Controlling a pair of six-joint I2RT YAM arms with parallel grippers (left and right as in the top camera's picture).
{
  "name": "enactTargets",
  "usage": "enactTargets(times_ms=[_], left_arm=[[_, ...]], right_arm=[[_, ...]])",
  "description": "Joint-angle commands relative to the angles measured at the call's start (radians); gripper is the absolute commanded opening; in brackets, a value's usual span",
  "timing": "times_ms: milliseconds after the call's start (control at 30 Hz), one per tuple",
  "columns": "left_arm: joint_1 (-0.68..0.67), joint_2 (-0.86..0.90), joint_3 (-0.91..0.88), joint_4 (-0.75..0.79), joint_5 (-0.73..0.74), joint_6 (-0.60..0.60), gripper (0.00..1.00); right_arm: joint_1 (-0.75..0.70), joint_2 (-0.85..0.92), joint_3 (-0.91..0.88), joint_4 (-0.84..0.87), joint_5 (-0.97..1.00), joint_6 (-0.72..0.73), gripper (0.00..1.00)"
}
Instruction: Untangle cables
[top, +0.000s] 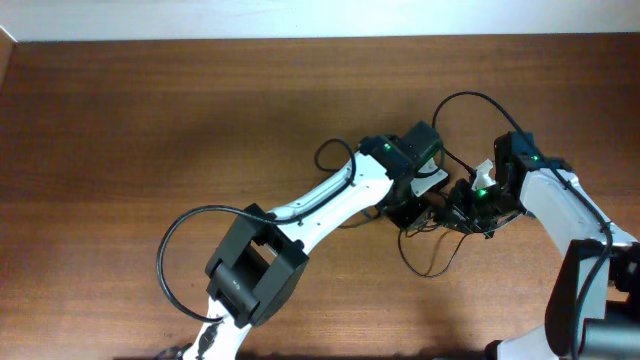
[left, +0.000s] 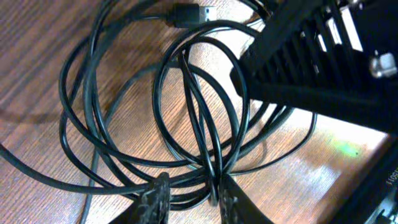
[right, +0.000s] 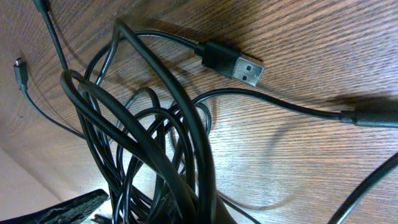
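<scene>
left hand (left: 194, 202) apart, straddling cables (left: 202, 134), strands running straight ahead | right hand (top: 465, 205) clamped on same cables, just beside | left hand nearer

Cables (right: 186, 149) in 1 heap on the table (top: 150, 120) — between left gripper (top: 410, 212) and right gripper (top: 462, 205).

Overhead light: even and fairly bright; the wooden table (top: 150, 120) reads warm brown, with a dimmer patch left of centre.
Shadows: soft and faint, lying just beneath the arms (top: 320, 205).
Glare: in the left wrist view a pale sheen washes out the wood at lower right, with a green glint (left: 345, 148) in it; the right wrist view bleaches at lower left.
Focus: cables (left: 124, 124) and USB plug (right: 233, 62) crisp; left gripper (left: 193, 186) and the nearest strands in the right wrist view blurred.
Glow: small green lamps (top: 388, 150) shine overhead.
</scene>
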Motion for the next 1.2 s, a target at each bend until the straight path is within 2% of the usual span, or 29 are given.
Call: enactTargets(times_ms=[0, 67, 333, 567, 933, 1167], left_arm=[[0.002, -0.019, -0.009, 0.01, -0.021, -0.018, 0.14], [0.002, -0.019, -0.009, 0.01, -0.024, -0.018, 0.0], [0.013, -0.019, -0.009, -0.009, -0.065, -0.018, 0.0], [0.099, -0.04, 0.013, -0.059, -0.039, -0.018, 0.0], [0.31, -0.351, 0.013, -0.093, -0.041, -0.041, 0.0], [0.356, -0.377, 0.002, -0.135, -0.047, -0.056, 0.0]], right_arm=[[0.002, 0.001, -0.001, 0.0, -0.005, 0.0, 0.04], [0.002, 0.001, -0.001, 0.0, -0.005, 0.0, 0.04], [0.002, 0.001, -0.038, 0.004, 0.025, -0.001, 0.04], [0.002, 0.001, -0.073, 0.012, 0.06, -0.001, 0.04], [0.002, 0.001, -0.074, 0.011, 0.089, -0.001, 0.04], [0.002, 0.001, -0.074, 0.011, 0.089, -0.001, 0.04]])
